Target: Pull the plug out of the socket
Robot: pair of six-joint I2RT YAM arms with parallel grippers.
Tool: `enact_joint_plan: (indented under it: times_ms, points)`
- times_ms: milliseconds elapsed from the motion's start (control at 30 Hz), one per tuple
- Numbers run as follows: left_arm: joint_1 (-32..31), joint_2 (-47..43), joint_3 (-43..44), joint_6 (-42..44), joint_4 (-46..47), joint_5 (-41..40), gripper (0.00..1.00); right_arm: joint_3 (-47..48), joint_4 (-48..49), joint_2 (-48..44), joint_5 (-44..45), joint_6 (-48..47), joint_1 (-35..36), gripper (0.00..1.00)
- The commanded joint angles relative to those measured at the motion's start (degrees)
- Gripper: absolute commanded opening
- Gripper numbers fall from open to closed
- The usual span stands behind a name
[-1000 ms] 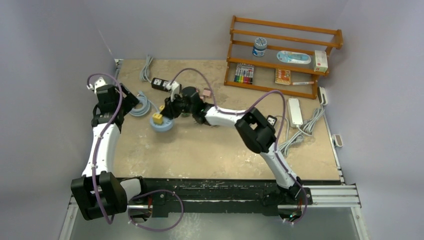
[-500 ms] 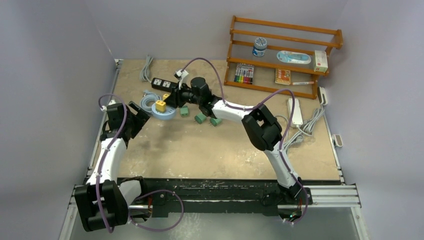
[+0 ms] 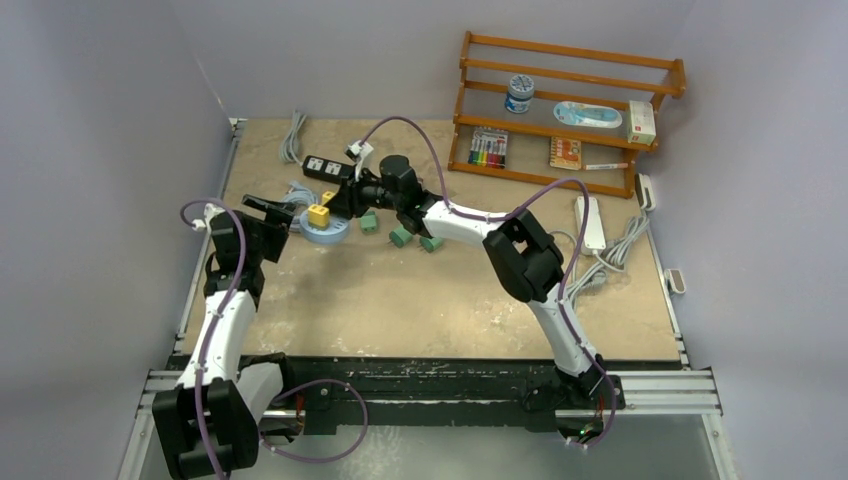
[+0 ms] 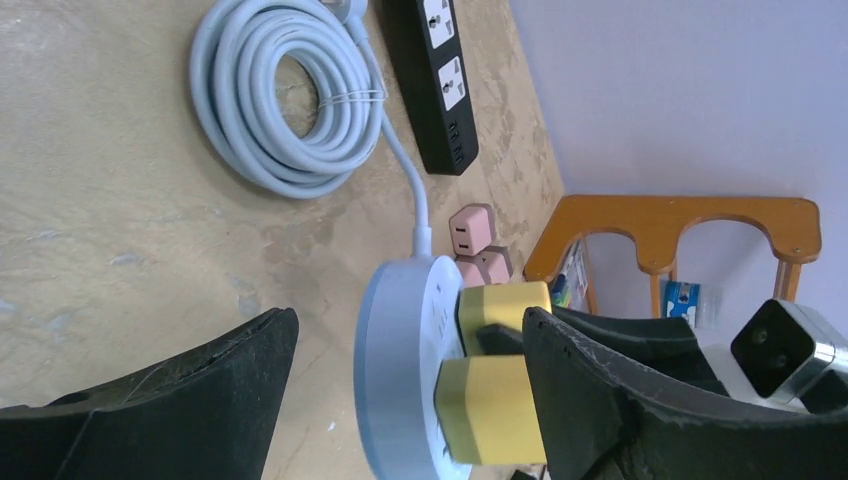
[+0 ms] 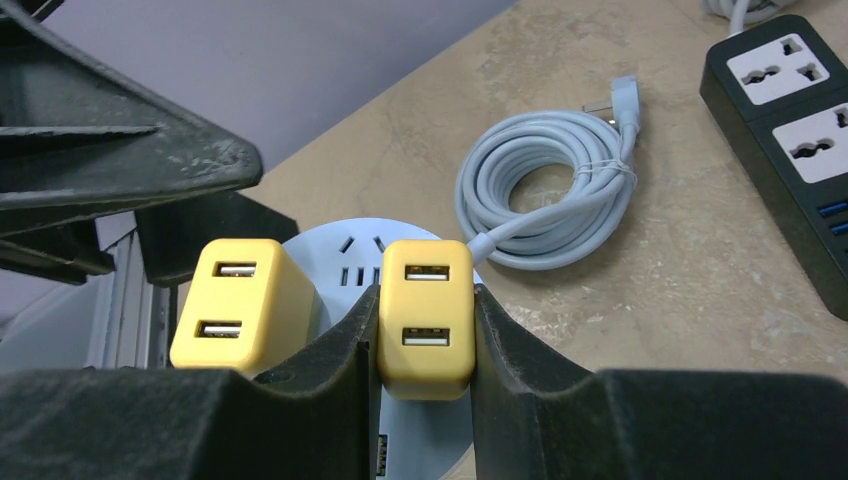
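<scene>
Two grippers converge on one spot of the table point(image 3: 420, 300), with the rack point(image 3: 570, 100) well off behind the right one. Beyond the right gripper point(image 5: 425, 300) lie the strip point(image 5: 790, 130) and the coil point(image 5: 545, 200). Directly under its fingertips sits the round socket point(image 5: 345, 250).

The left gripper point(image 3: 285, 210) hangs just beside the socket, on the side away from the right gripper. Its fingers are spread wide, and the disc lies ahead of the gap between them, untouched as far as I can tell. The right gripper's fingers are pressed onto two sides of a yellow plug point(image 5: 425, 340) standing on the socket's face. A second plug point(image 5: 235, 305) stands free just outside one finger.

As I read it, the grasp is made but the pull is not. Both plugs look seated flush, with no prongs showing. What is left is to steady the socket, probably the left gripper's job, and to draw the held plug straight off.

Compared with half a second ago, the right gripper and socket have hardly shifted, while the left gripper has swung in toward the socket's rim. A full second ago the left gripper sat alongside the coil. The socket, with the right gripper over it, lay a little nearer the table's near edge.
</scene>
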Motion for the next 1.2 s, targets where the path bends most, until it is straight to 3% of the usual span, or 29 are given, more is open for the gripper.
enact_joint_plan:
  times_ms: [0, 367, 600, 767, 867, 1000, 1167]
  points:
    - [-0.4, 2.3, -0.2, -2.5, 6.7, 0.7, 0.82, 3.3, 9.7, -3.0, -4.7, 0.6, 0.5, 0.00]
    - [-0.3, 5.9, -3.0, -5.1, 12.7, 3.9, 0.75, 3.6, 13.8, -1.7, -7.4, 3.8, 0.4, 0.00]
    - [-0.3, 6.5, -4.1, -5.0, 15.3, 4.3, 0.63, 3.7, 13.8, -1.5, -11.1, 3.1, 0.4, 0.00]
    - [-0.4, 7.8, -3.8, -4.4, 16.4, 5.0, 0.28, 3.7, 14.9, -1.4, -14.1, 4.2, 0.5, 0.00]
    - [-0.3, 7.7, -4.0, -4.0, 16.5, 5.0, 0.21, 4.4, 14.0, -1.2, -15.0, 4.1, 0.5, 0.00]
    - [-0.1, 6.8, -3.6, -2.4, 13.3, 2.9, 0.00, 4.2, 13.1, -1.6, -15.6, 3.6, 0.5, 0.00]
    - [0.2, 5.0, -2.1, 0.1, 8.2, 0.1, 0.00, 1.7, 10.9, -3.7, -11.5, 0.5, 0.7, 0.00]
